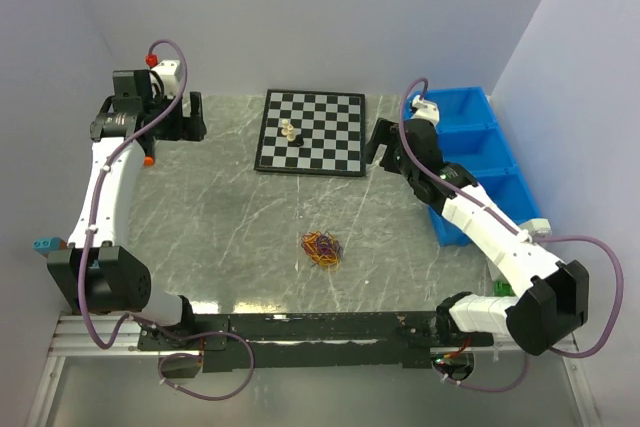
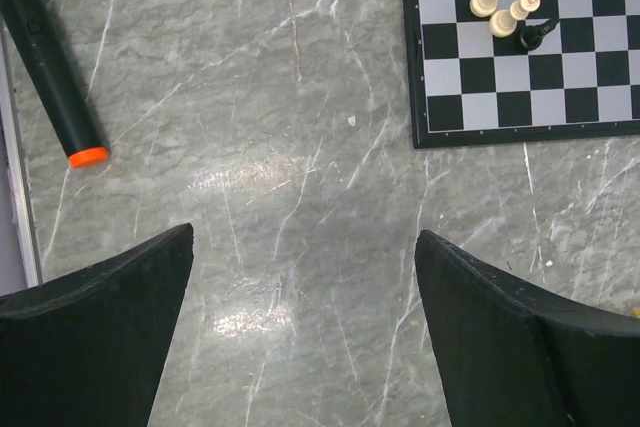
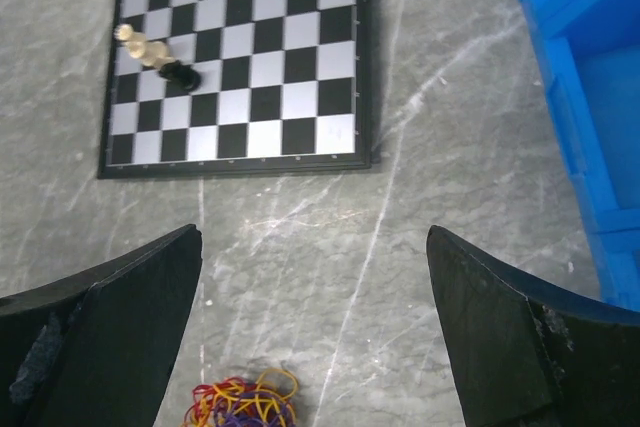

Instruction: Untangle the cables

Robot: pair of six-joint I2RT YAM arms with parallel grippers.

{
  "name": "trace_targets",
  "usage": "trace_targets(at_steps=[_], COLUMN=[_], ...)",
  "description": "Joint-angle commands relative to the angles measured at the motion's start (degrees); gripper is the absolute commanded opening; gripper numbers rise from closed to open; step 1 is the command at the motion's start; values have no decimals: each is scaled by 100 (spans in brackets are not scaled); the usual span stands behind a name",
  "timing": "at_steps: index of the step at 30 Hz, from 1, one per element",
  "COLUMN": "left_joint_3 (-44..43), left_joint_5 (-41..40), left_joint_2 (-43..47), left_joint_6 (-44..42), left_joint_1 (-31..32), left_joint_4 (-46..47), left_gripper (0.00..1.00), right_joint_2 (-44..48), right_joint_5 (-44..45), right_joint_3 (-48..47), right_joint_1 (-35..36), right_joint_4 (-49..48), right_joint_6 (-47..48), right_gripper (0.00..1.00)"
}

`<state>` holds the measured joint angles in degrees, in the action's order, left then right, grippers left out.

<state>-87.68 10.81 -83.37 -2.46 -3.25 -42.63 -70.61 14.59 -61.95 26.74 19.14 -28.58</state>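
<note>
Cables (image 1: 322, 249) — perhaps bands — outside bins (image 1: 472, 130)

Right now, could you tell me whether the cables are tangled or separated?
Tangled. The cables lie in one tight multicoloured clump with their loops overlapping, and no strand lies apart from it.

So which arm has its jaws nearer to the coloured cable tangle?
Right. The right arm holds its open jaws beyond the cable tangle, beside the chessboard. The left arm has its jaws far off, at the back left corner of the table.
</note>
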Motion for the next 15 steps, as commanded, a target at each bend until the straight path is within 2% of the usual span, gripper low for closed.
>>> trace_targets(at_steps=[1,9,15], left_joint_3=[84,260,-3], left_joint_5=[246,1001,1266], left_joint_2=[32,-214,-767], left_joint_6=[0,-123,-79], left_joint_1=[-36,-44,-36], left_joint_4=[334,378,361], left_gripper=[97,97,97], right_joint_2=[-295,-1726,-2615], right_joint_5=[491,1774,1969], right_joint_3=[-387,-1678,-2356], right_joint_1=[-2,-11,-195], right_joint_4=[362,1548,1892], right_joint_6=[-244,-1035,-1492], right_gripper=[100,100,100])
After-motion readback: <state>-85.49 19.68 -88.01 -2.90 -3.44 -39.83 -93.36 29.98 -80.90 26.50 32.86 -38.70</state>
